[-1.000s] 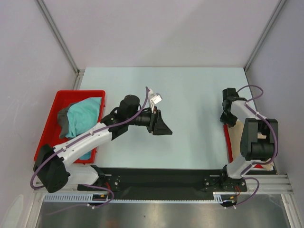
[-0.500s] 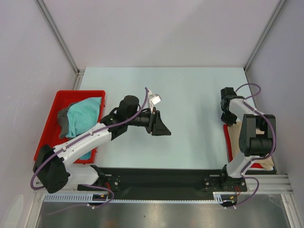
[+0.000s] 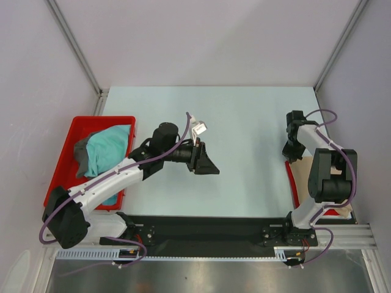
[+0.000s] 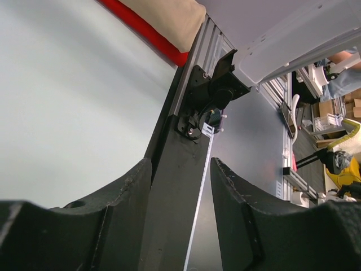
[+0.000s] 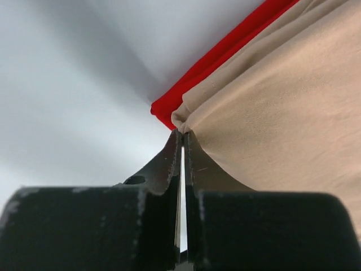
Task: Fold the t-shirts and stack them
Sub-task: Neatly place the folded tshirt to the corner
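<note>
Four shirts: teal shirt (image 3: 110, 146), grey shirt (image 3: 79, 151) in tray (image 3: 60, 177); tan shirt (image 5: 282, 113) on folded red shirt, corner pinched by right gripper (image 5: 181, 135); left gripper (image 4: 180, 165) gapes empty.

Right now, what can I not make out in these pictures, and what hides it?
The tan shirt: top view, the right arm covers most of it; the right wrist view cuts it off.
The dark grey shirt: top view, only a small part shows beside the teal shirt in the red tray.
The right gripper, shut on the tan shirt's corner: right wrist view, its fingers hide how much cloth is pinched.
</note>
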You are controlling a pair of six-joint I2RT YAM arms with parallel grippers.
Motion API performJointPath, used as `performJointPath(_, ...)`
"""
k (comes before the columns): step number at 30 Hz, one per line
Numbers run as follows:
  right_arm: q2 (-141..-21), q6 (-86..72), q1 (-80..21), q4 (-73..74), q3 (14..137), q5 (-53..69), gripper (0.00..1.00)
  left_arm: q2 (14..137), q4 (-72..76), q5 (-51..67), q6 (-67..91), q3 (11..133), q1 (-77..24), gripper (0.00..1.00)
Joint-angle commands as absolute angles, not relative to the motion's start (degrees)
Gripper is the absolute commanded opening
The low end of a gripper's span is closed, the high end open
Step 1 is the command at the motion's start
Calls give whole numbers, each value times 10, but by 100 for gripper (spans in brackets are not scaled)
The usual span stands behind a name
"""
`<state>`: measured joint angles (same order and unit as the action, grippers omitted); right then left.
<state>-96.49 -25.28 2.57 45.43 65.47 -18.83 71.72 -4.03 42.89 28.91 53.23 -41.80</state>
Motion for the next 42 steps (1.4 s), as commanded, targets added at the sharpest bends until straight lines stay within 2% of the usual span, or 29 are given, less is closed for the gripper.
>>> performJointPath(1, -937, -292, 29, 459, 631, -132, 0, 700, -33, 454, 276, 527, -413, 52)
performJointPath(2, -930, -297, 29, 461, 631, -133, 2, 698, -34, 455, 276, 526, -413, 52)
performJointPath(3, -925, -303, 29, 470, 633, -140, 11, 697, -35, 458, 275, 524, -413, 52)
performJointPath(4, -915, -316, 29, 478, 639, -149, 22, 697, -35, 460, 275, 520, -413, 52)
performJointPath(5, -890, -322, 30, 485, 642, -159, 38, 694, -37, 460, 275, 519, -413, 52)
performJointPath(8, -844, -368, 43, 544, 661, -212, 48, 691, -39, 467, 272, 513, -413, 52)
performJointPath(11, -778, -436, 72, 612, 658, -276, 49, 686, -41, 475, 267, 513, -412, 52)
performJointPath(13, -745, -469, 95, 657, 645, -312, 46, 684, -42, 482, 264, 514, -412, 52)
performJointPath(16, -732, -503, 166, 698, 608, -323, 29, 681, -46, 490, 258, 517, -412, 52)
performJointPath(17, -734, -502, 192, 700, 602, -327, 14, 681, -50, 494, 257, 517, -412, 52)
performJointPath(19, -751, -505, 202, 713, 599, -350, 2, 678, -54, 495, 254, 518, -412, 52)
performJointPath(20, -759, -511, 200, 721, 602, -363, 0, 676, -56, 497, 254, 518, -412, 52)
performJointPath(25, -810, -570, 193, 759, 591, -428, 0, 666, -66, 495, 255, 512, -412, 52)
performJointPath(30, -914, -626, 168, 801, 591, -458, 0, 649, -78, 483, 257, 506, -412, 52)
performJointPath(34, -1010, -644, 142, 788, 592, -444, 0, 634, -86, 471, 258, 503, -411, 52)
performJointPath(36, -1039, -673, 130, 756, 563, -398, 0, 624, -92, 468, 258, 500, -410, 52)
performJointPath(39, -1037, -720, 102, 724, 507, -356, 0, 614, -119, 465, 247, 504, -405, 52)
performJointPath(42, -1022, -749, 85, 744, 515, -361, 0, 609, -140, 462, 234, 508, -404, 52)
